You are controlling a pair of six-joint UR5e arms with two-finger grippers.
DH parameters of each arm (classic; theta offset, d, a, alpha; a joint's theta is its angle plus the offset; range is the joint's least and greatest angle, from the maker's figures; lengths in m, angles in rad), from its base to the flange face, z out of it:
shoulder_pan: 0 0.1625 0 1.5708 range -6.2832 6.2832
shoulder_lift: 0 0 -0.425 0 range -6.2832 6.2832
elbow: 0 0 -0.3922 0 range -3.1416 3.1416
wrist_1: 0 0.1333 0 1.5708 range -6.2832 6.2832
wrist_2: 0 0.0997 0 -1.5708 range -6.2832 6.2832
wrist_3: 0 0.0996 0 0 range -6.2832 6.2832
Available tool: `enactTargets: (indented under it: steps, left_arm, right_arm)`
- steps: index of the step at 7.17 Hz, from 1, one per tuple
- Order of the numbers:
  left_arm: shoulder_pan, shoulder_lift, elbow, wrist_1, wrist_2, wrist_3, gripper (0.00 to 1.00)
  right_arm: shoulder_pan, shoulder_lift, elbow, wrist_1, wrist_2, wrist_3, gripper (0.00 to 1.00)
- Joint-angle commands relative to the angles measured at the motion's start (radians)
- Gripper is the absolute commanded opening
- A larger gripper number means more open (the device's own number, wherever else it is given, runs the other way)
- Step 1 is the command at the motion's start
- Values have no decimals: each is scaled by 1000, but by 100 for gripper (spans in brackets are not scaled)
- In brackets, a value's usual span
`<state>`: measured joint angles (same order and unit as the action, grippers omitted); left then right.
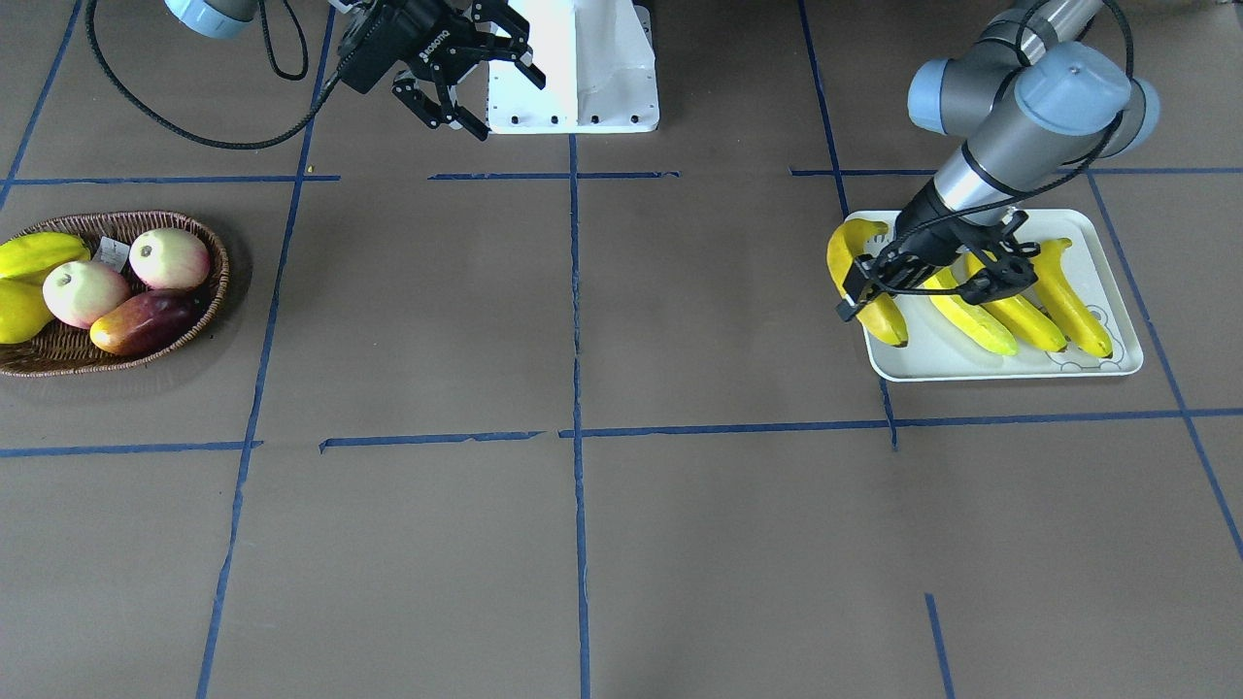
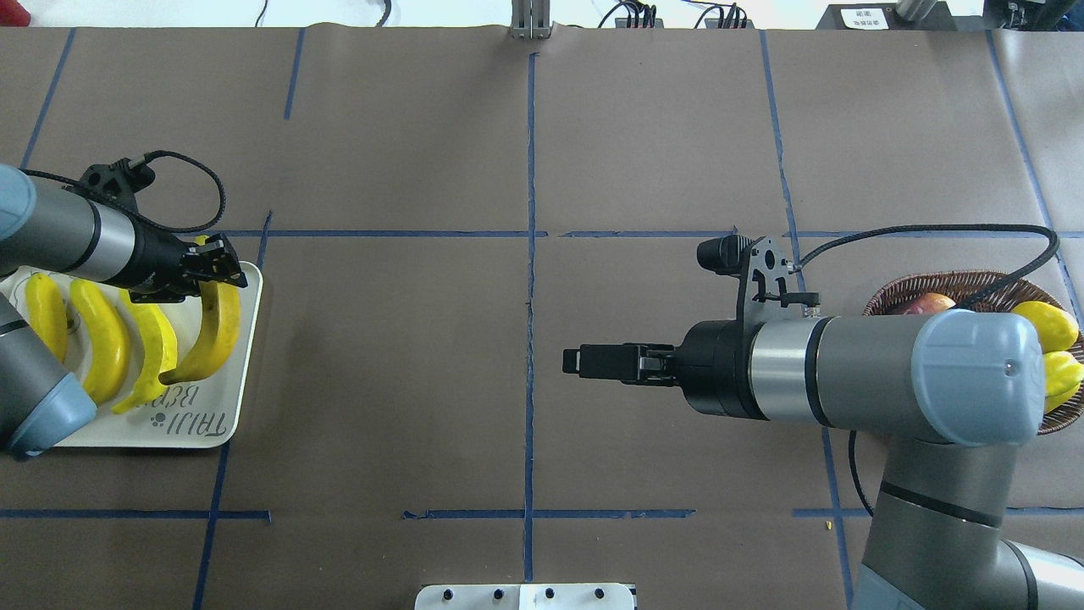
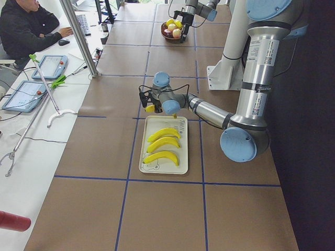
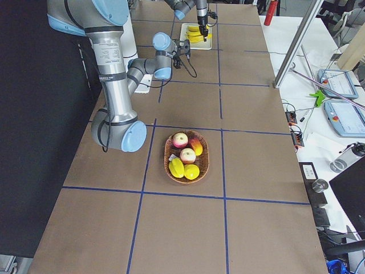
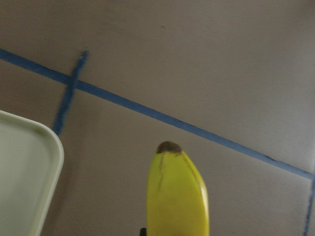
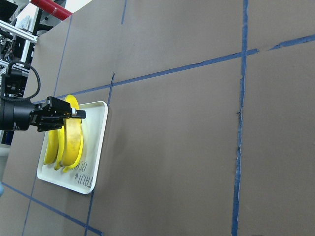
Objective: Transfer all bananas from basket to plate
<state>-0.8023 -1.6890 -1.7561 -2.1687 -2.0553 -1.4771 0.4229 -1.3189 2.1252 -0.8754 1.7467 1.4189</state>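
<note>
Overhead exterior: three bananas [image 2: 106, 339] in plate [image 2: 233, 383], left hand [image 2: 222, 263] grips fourth banana [image 2: 216, 335].

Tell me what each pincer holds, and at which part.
The left pincer grips one banana around its middle. The right pincer is open and holds nothing.

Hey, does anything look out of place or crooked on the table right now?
Only one thing: the fourth banana, clamped in the left gripper, sits askew at the plate's edge, its far tip jutting past the rim over the table, while the other three bananas lie side by side inside. Nothing looks spilled or damaged.
</note>
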Motion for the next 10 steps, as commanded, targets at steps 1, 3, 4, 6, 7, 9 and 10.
enactTargets:
  steps: [1,3,4,6,7,9,10]
  left_arm:
    - [60,8,4,50,44,3,2]
    - [60,12,15,50,44,14,5]
    - [57,15,18,52,46,56,5]
    - [55,35,20,50,49,105,92]
    - [57,75,4,49,88,207,100]
    - [55,80,-3,46,81,216,100]
    - [52,80,-28,49,67,216,100]
  right_arm:
    - [16,0,-1,-20,1,0,100]
    - [19,0,-1,-20,1,0,100]
    - [20,0,-1,-20,1,0,100]
    - [22,0,-1,-20,1,0,100]
    - [23,-2,-1,-22,1,0,100]
    - [30,-5,-2,-22,2,0,100]
    - [72,-13,1,-69,51,-3,100]
